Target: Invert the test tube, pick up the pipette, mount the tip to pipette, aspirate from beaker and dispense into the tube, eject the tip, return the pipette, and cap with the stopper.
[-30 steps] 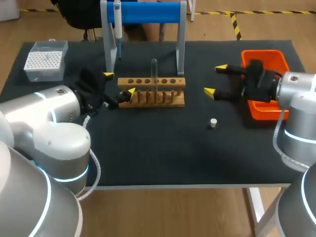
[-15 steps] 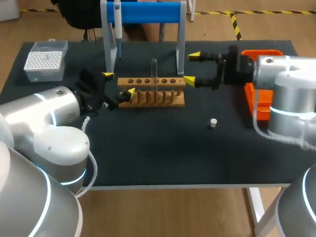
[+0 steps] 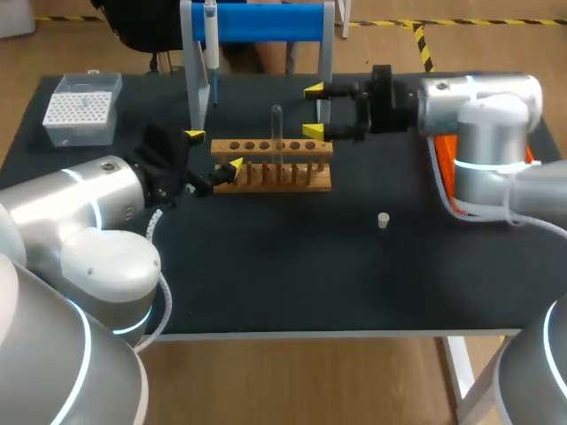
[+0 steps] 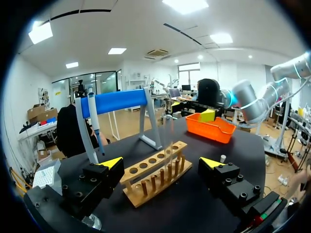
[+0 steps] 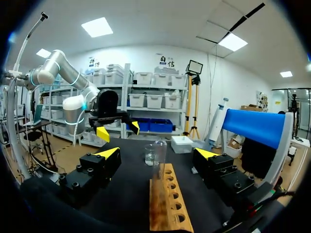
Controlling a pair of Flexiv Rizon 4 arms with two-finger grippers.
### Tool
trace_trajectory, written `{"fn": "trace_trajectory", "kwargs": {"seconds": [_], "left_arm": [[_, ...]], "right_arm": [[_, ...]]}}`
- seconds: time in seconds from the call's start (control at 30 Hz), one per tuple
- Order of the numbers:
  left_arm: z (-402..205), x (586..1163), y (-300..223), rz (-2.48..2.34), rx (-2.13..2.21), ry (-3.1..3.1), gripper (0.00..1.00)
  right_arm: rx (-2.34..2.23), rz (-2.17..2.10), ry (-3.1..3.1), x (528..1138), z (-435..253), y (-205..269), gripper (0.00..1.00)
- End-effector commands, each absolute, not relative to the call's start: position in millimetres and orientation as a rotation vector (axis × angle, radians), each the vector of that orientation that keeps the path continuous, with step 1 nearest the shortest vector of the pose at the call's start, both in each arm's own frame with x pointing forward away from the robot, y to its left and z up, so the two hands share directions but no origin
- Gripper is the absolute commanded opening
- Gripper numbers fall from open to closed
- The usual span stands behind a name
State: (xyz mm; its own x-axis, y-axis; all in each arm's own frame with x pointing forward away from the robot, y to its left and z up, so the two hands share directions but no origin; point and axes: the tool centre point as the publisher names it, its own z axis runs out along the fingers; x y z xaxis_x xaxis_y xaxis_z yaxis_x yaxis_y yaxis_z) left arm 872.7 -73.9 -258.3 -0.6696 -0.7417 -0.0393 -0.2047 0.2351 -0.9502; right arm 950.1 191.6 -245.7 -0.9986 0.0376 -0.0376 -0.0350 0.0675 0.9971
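A clear test tube (image 3: 276,133) stands upright in the wooden rack (image 3: 292,170), its rounded end up. My right gripper (image 3: 313,111) is open at the rack's right end; in the right wrist view the test tube (image 5: 159,162) stands ahead of and between the right gripper's (image 5: 157,153) spread fingers, not touched. My left gripper (image 3: 213,150) is open at the rack's left end, facing along the rack (image 4: 155,177) with nothing between the fingers. The pipette (image 3: 211,44) hangs on the blue stand (image 3: 261,22). A white stopper (image 3: 383,220) lies on the mat. A small beaker (image 5: 149,155) sits beyond the rack.
A clear tip box (image 3: 81,108) stands at the back left. The orange bin (image 3: 446,181) lies at the right, mostly hidden behind my right arm. The stand's legs (image 3: 324,80) rise just behind the rack.
My right arm has swung left from over the orange bin to the rack's right end, gripper still open. The left arm has not moved.
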Motion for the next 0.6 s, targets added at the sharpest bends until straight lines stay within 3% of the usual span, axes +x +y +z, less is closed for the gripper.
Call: {"fn": "trace_trajectory", "kwargs": {"seconds": [0.03,0.6], "left_arm": [[-262,873,-71,-1.46,-0.855,2.016,1.0],[-262,873,-71,-1.46,-0.855,2.016,1.0]], "right_arm": [[-0.114,2.171,2.317,965,-257,208,1.0],[-0.087,2.198,2.324,971,-277,236,1.0]]}}
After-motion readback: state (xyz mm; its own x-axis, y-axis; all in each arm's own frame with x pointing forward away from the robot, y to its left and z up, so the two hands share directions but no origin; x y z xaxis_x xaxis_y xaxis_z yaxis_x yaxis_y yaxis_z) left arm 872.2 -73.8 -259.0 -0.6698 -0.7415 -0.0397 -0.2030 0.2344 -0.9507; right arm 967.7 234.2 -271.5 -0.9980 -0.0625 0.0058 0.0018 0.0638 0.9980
